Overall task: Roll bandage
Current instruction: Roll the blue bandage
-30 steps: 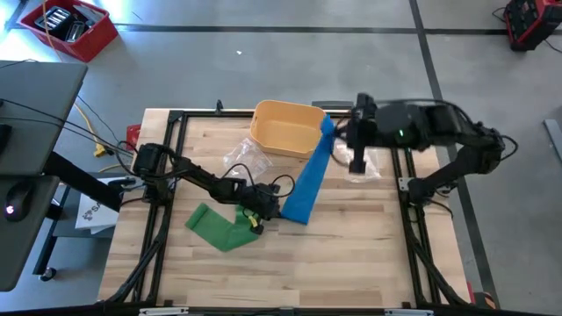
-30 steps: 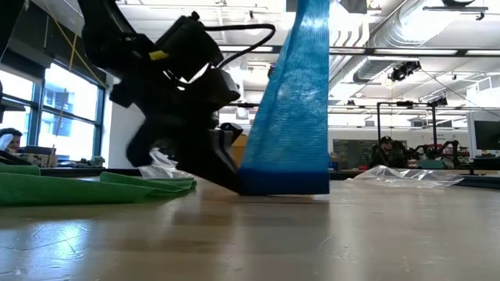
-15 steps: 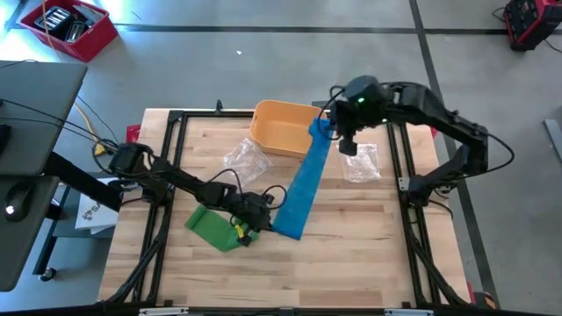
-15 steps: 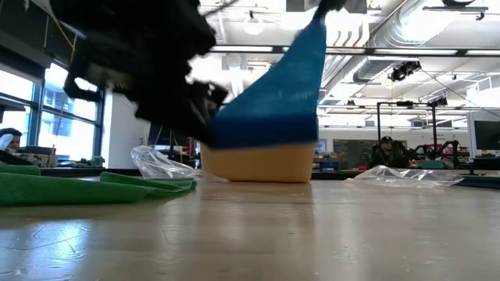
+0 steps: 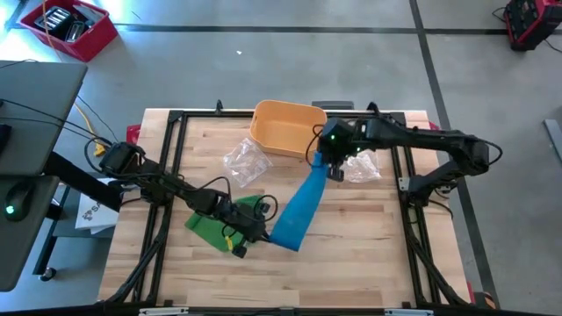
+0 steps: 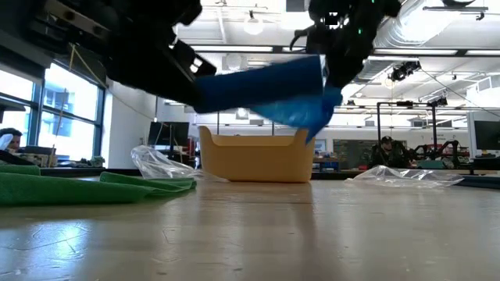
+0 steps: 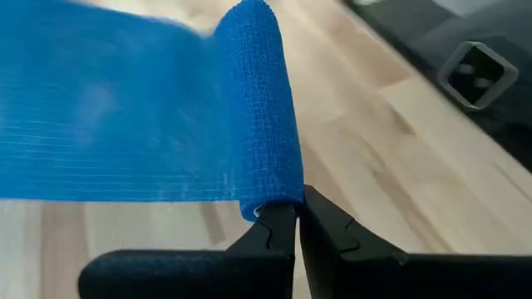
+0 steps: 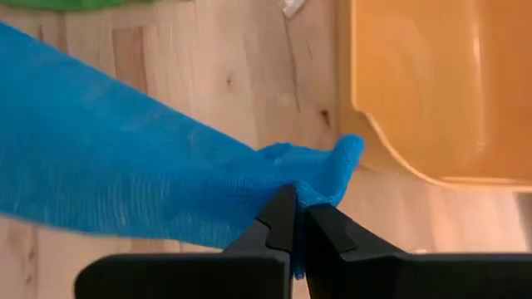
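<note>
High view shows the long blue woven elastic bandage [image 5: 301,204] stretched in the air between the two hands, above the pale wooden counter [image 5: 351,254]. The left hand [image 5: 263,230] sits at the bandage's near, rolled end, fingers clamped together on the small roll; in the left wrist view that roll [image 7: 262,124] stands straight up from the pinched fingertips [image 7: 274,237], with the flat strip running off to one side. The right hand [image 5: 327,161] holds the far end, just beside the yellow plastic tub [image 5: 285,128], its fingers shut on a bunched corner of the fabric [image 8: 320,178]. In the low view the bandage [image 6: 266,87] hangs clear of the counter, sagging slightly, in front of the tub [image 6: 254,160]. A green cloth [image 5: 211,226] lies under the left arm, and two crumpled clear plastic bags [image 5: 246,160] rest near the tub.
</note>
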Motion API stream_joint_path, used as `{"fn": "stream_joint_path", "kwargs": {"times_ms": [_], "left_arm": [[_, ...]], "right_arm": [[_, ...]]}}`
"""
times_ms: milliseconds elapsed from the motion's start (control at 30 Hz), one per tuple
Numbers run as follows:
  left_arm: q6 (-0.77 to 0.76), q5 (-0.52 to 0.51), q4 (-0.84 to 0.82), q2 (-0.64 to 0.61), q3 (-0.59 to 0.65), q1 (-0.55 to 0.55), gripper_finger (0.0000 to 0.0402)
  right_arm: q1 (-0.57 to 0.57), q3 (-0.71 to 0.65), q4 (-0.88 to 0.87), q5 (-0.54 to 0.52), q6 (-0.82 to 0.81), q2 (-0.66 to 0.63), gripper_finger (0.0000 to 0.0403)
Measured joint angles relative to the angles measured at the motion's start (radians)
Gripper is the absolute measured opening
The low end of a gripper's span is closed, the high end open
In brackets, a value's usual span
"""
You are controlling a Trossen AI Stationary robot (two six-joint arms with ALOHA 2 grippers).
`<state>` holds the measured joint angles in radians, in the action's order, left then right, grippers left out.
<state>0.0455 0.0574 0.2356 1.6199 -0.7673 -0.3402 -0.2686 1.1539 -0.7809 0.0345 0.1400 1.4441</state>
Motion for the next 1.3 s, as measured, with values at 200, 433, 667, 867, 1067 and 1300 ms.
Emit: {"fn": "stream_joint_path", "kwargs": {"times_ms": [200,433,667,867,1067,1300], "left_arm": [[-0.101,-0.052,0.008,0.002,0.0,-0.03,0.0],[-0.205,-0.071,0.085,0.002,-0.001,-0.04,0.0],[-0.316,-0.074,0.214,0.002,-0.002,-0.044,0.0],[-0.357,-0.189,0.237,-0.047,-0.002,-0.061,0.0],[-0.264,-0.312,0.166,-0.156,-0.01,-0.075,0.0],[-0.208,-0.414,-0.176,-0.215,-0.098,-0.075,0.0]], "right_arm": [[0.035,-0.129,0.174,0.003,-0.036,0.0,0.0086],[0.035,-0.12,0.133,-0.263,-0.053,0.0,0.0169],[0.166,-0.074,0.064,-0.235,-0.059,-0.039,0.0166],[0.455,-0.082,-0.074,-0.369,-0.161,-0.147,0.0145],[0.735,-0.195,0.195,-0.399,-0.242,-0.201,0.0138],[0.873,-0.335,0.782,-0.599,-0.115,-0.153,0.0138]]}}
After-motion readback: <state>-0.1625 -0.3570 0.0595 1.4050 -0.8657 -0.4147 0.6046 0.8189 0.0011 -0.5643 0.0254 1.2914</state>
